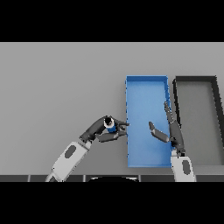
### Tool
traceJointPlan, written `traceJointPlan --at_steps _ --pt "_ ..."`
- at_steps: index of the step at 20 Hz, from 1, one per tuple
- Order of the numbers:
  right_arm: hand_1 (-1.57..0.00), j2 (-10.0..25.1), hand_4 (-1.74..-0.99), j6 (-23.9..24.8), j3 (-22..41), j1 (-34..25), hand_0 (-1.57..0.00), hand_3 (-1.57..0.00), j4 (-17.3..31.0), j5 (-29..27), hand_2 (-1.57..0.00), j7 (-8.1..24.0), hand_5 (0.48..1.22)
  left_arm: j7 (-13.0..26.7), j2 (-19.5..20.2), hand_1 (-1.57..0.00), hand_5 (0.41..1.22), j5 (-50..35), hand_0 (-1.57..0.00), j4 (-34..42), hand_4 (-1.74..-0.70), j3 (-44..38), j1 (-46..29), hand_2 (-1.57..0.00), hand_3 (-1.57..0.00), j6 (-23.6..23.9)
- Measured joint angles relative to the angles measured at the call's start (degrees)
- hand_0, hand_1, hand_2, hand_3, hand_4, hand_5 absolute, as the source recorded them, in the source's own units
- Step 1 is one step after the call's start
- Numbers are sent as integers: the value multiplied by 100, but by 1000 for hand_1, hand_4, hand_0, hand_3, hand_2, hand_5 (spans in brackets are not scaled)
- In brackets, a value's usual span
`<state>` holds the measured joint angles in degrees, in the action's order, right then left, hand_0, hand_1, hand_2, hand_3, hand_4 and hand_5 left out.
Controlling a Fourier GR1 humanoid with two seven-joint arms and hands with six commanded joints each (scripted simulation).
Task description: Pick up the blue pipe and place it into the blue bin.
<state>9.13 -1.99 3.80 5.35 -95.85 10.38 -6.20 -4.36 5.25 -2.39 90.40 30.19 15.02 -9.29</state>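
pipe: blue pipe [111, 127], short, dark end cap facing up. Sits just left of the blue bin's left wall, at about 9 o'clock from the bin centre. Not inside the bin yet.
left hand: left hand [103, 129] is on the pipe, fingers and thumb curled round it from the 8 o'clock side. One finger pokes right, across the bin wall line. Arm comes in from 7 o'clock.
lift: can't tell if the pipe is off the table or resting on it; this view gives no height cue.
bin: blue bin [146, 78], long open tray, right of table centre, nothing visible inside apart from the right hand over it.
right hand: right hand [168, 131] hovers over the right half of the bin, fingers straight, thumb spread toward 9 o'clock. Holds nothing. Looks idle.
other: dark grey bin [195, 79] just beside the blue one at 3 o'clock, not part of the job. All on the grey table [57, 83].
done: grasp looks made, pipe brought right up to the bin edge.
left: carry over the left wall toward 3 o'clock, let go inside, pull the hand back.
progress: my call, past halfway; the release is the main bit outstanding.
risk: pipe could clip the bin's left wall if it's carried too low.
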Motion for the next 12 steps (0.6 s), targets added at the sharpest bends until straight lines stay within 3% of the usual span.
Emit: traceJointPlan --at_steps 4,6,9,10,12 --pt "1 -259 -1138 445 150 628 1 1 -561 375 1 -143 643 -14 -63 -1569 1220 86 -1569 -128 -1466 -58 -43 -1570 -1570 -109" --pt "1 -572 -1188 884 323 1173 1 1 -987 789 1 -98 643 0 -93 -1570 1220 118 -1570 -123 -1466 -106 -6 -1570 -1570 -135" --pt "1 -909 -1187 1350 497 1608 1 1 -1436 1273 -20 167 642 -79 -109 -1570 1220 192 -1570 -128 -1467 -116 -99 -1571 -1571 -224" --pt "-2 -901 -1195 1337 499 1666 1 1 -1524 1255 -41 150 648 -54 -168 -1571 1221 194 -1571 -69 -1467 -101 -93 -1571 -1571 -242" --pt "-22 -887 -1202 795 560 1785 1 -1 -1865 460 -89 -276 624 -51 -146 -1571 1221 223 -1571 -61 -1467 -149 -129 -1571 -1571 -302"
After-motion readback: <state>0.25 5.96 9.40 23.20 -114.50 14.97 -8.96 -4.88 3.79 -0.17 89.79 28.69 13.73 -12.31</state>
